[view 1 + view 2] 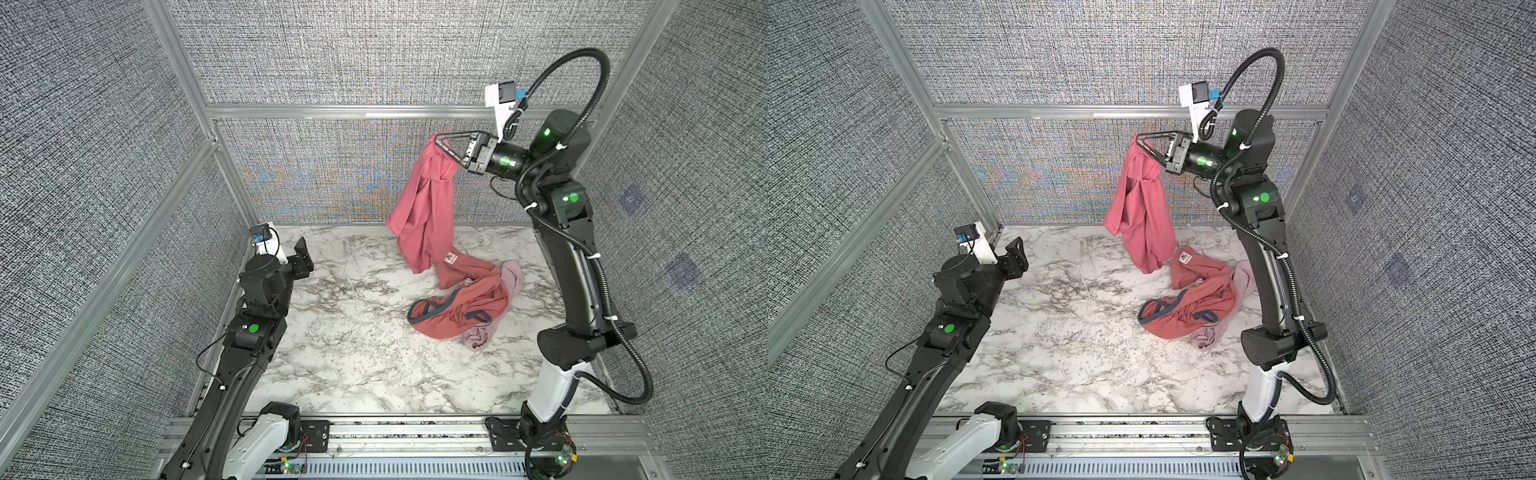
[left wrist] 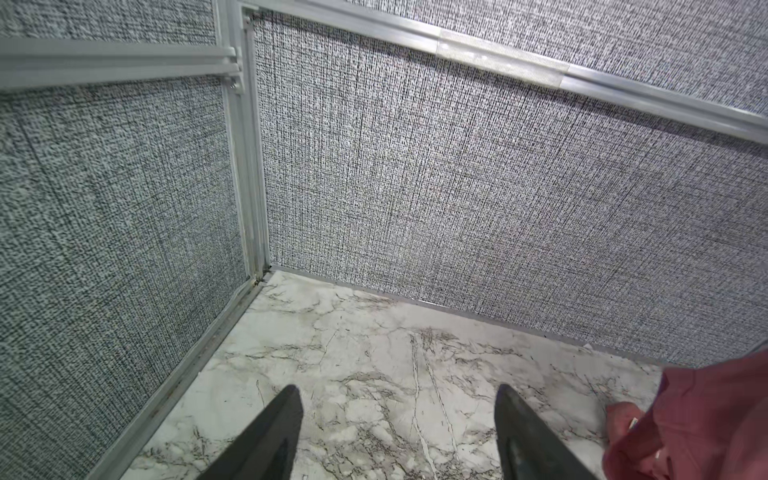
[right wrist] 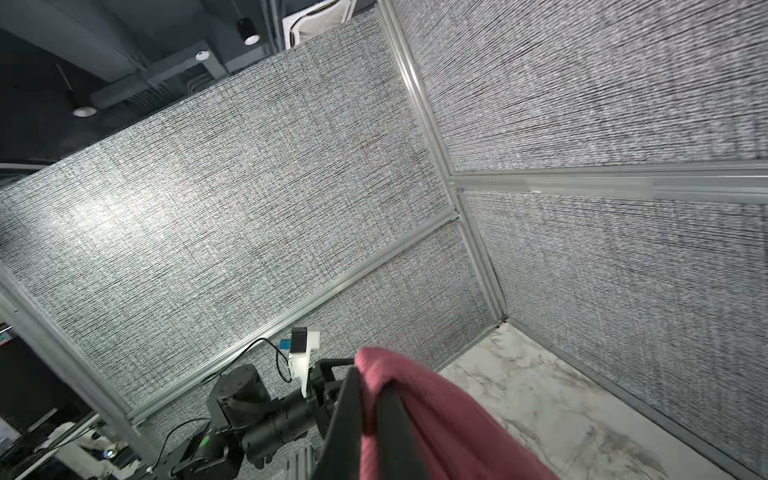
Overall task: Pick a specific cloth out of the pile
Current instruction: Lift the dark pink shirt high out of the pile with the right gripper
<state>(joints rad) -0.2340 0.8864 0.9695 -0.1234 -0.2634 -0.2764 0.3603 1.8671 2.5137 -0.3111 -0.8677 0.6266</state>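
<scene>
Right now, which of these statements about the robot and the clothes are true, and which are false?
1. The right gripper is shut on the plain salmon-red cloth and holds it up. True.
2. The left gripper grips a garment too. False: it is open and empty, over the marble table.
3. The pile lies on the table beside the right arm. True.
4. The garment with grey-blue edging is the one lifted. False: it lies in the pile.
</scene>
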